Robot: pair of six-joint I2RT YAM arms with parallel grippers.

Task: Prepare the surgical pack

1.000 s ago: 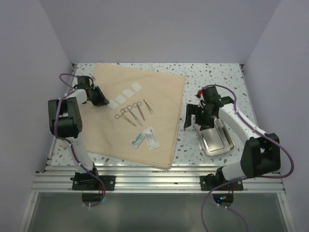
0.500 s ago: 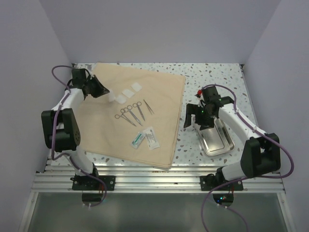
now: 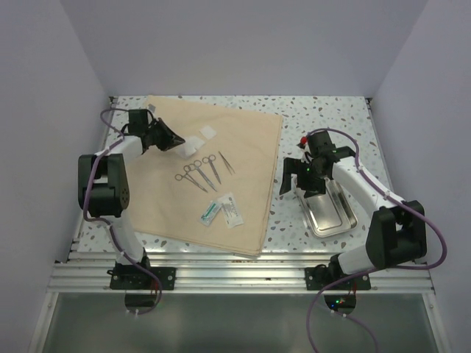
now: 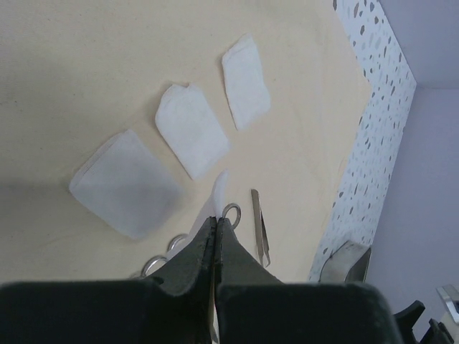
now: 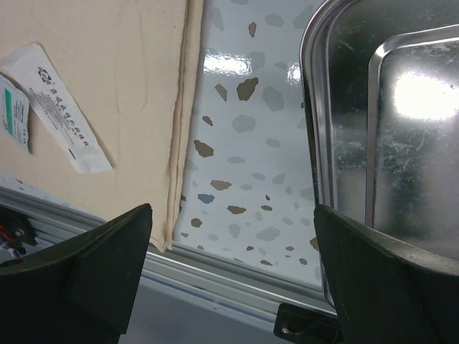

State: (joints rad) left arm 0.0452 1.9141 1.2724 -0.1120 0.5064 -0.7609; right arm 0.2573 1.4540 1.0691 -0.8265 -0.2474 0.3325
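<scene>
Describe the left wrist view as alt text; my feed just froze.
The left end effector, shut, pinches a thin white gauze piece edge-on above the tan cloth. Three gauze squares lie flat in a diagonal row beyond it, with scissor handles and forceps close by.

Soft, even overhead light makes the top view bright and sharp. In the left wrist view a grey shadow dims the large tan cloth sheet [image 4: 86, 72] near the blurred dark fingers [image 4: 190, 269] of the left gripper [image 4: 216, 223]. White glare burns on the shiny steel rectangular tray [image 5: 337, 143] and glossy speckled table [image 5: 244, 143] in the right wrist view.
</scene>
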